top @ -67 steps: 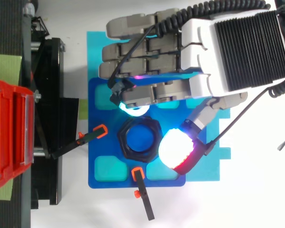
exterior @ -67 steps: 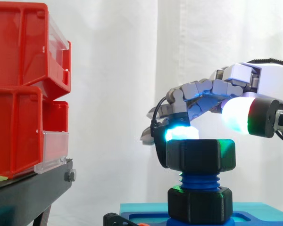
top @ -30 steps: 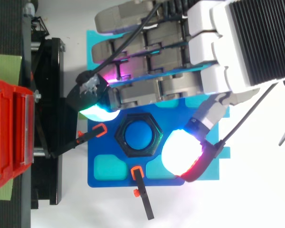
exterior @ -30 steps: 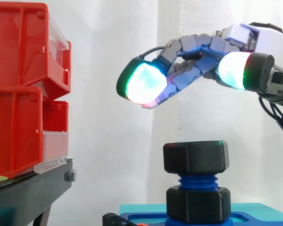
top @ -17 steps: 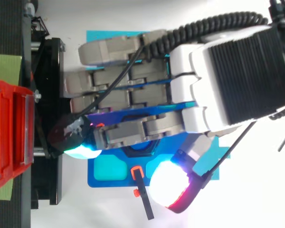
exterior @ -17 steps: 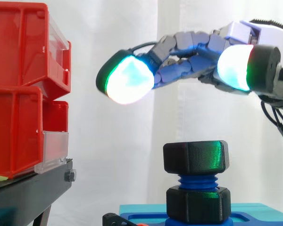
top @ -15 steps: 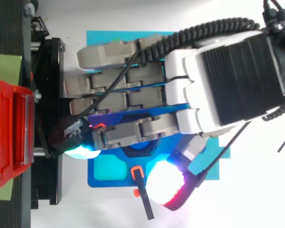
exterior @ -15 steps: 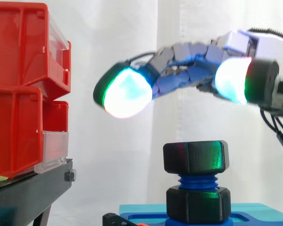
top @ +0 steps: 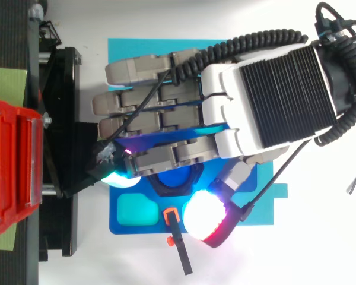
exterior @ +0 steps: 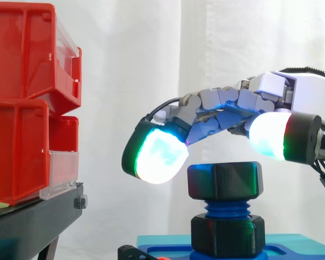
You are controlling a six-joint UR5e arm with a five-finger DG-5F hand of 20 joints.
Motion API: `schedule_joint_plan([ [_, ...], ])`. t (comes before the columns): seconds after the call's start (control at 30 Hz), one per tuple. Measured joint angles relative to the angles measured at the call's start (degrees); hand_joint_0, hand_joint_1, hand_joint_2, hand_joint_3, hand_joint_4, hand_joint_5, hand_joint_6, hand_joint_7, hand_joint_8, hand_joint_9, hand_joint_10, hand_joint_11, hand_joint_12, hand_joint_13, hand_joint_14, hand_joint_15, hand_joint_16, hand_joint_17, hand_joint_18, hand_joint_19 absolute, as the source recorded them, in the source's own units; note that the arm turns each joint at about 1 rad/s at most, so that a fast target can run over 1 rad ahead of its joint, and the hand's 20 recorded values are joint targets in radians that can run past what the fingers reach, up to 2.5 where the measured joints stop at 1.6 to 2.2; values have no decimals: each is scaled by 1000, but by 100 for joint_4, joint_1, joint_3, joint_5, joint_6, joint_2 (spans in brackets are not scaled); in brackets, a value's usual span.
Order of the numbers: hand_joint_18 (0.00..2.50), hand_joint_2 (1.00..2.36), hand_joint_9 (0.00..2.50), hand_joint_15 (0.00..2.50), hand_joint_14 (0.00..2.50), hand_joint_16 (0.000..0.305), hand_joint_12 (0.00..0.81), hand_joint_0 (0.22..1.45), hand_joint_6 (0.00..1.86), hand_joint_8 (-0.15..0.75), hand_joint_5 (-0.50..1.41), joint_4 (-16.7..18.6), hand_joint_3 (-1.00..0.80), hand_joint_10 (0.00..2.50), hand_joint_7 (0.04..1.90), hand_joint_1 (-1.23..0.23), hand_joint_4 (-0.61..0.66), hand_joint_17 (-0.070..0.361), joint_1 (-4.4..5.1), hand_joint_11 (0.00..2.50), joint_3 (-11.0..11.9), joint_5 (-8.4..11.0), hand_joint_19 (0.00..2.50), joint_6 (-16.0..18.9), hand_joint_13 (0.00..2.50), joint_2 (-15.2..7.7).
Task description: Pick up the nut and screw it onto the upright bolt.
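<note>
Hand (top: 261,101) spread wide over nut (exterior: 223,180), fingertip (exterior: 157,157) beside nut's left edge, bolt (exterior: 225,207) beneath

Black nut (exterior: 223,180), blue bolt (exterior: 226,208), red bins (exterior: 27,103), white curtain (exterior: 151,65), blue base (top: 149,227).

Lab test bench: white curtain (exterior: 130,81), red parts bins (exterior: 16,146), black stand (exterior: 32,222), blue fixture (top: 142,46).

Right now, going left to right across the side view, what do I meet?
Stacked red plastic bins → glowing fingertip of the robot hand → black hexagonal nut on the blue threaded bolt.
</note>
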Motion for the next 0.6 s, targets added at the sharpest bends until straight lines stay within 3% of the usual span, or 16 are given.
schedule_joint_plan([
  [0.6,168,1000,546,0,0,27,265,496,503,244,-108,281,-500,0,1086,-132,218,61,-122,0,-56,-70,0,-2,484,0],
])
